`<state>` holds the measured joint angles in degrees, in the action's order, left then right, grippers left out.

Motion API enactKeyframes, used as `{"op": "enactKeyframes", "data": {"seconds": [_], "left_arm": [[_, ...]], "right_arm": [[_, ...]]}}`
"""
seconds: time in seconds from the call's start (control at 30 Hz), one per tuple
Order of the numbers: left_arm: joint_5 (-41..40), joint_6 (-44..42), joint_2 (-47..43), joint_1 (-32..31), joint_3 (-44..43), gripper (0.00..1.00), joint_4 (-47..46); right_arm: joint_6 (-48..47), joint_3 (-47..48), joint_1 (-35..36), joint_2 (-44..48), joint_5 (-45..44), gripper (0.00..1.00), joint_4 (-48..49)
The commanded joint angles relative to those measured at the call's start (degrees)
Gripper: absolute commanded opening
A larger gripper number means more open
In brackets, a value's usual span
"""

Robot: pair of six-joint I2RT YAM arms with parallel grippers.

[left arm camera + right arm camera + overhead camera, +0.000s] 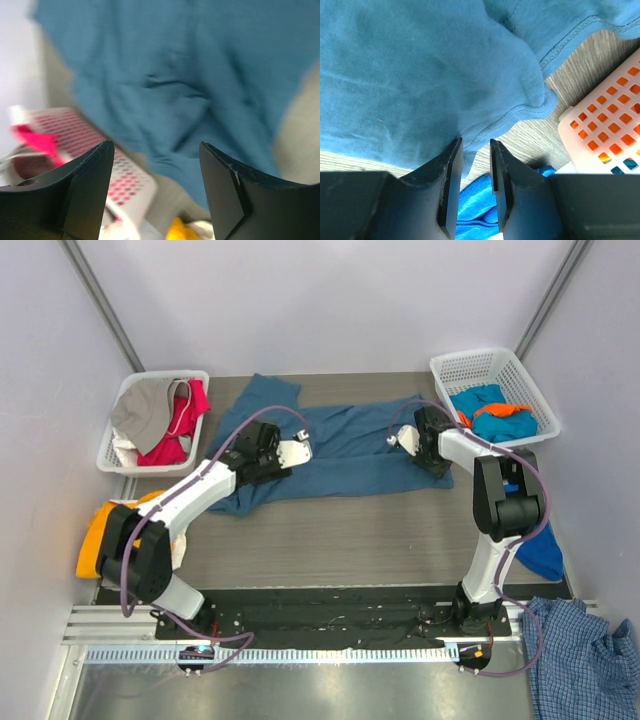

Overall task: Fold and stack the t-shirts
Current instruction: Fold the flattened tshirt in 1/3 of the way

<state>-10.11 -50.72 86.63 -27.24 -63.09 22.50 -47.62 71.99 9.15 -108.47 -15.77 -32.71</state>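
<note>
The teal tee lies spread across the upper middle of the surface, one sleeve running toward the upper left and its right end just beside the right basket. It is thin, limp knit, light and not fragile. It will sag and bunch wherever it is lifted and cling to itself when dragged, so it is probably best pinched at two spread points on a hem or shoulder seam, not in the middle of the body. The left arm reaches up and right from the lower left, with the left tool over the tee's left half. In the blurred left wrist view its fingers stand wide apart above the cloth, holding nothing. The right arm rises along the right side and bends back toward the centre, putting the right tool at the tee's right end. In the right wrist view its fingers are narrow, with a slit between them and cloth seen through it, and their tips sit at the stitched hem where the tee ends over bare wood, a sound place to grip. A bright blue cloth shows below them.
</note>
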Motion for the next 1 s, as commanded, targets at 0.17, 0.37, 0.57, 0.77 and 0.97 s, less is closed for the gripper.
{"op": "enactKeyframes", "data": {"seconds": [0.17, 0.37, 0.57, 0.77, 0.97], "left_arm": [[6.9, 1.5, 7.5, 2.1, -5.3, 0.74, 9.9], [6.6, 1.0, 11.7, 3.2, -8.4, 0.74, 9.6], [6.2, 0.4, 15.2, 4.2, -10.9, 0.72, 9.6], [6.4, 0.3, 17.4, 5.5, -12.2, 0.68, 9.6], [6.2, 0.4, 19.5, 6.6, -13.6, 0.43, 9.2]], "right_arm": [[0.2, -3.0, -0.2, 5.2, -0.3, 0.36, 1.8], [0.3, -3.3, -0.1, 5.1, -0.4, 0.35, 2.0], [0.3, -3.6, -0.3, 4.9, -0.5, 0.35, 1.9], [0.2, -4.0, -0.2, 5.3, -0.5, 0.36, 2.3], [0.2, -4.4, -0.1, 5.5, -0.5, 0.35, 2.3]]}}
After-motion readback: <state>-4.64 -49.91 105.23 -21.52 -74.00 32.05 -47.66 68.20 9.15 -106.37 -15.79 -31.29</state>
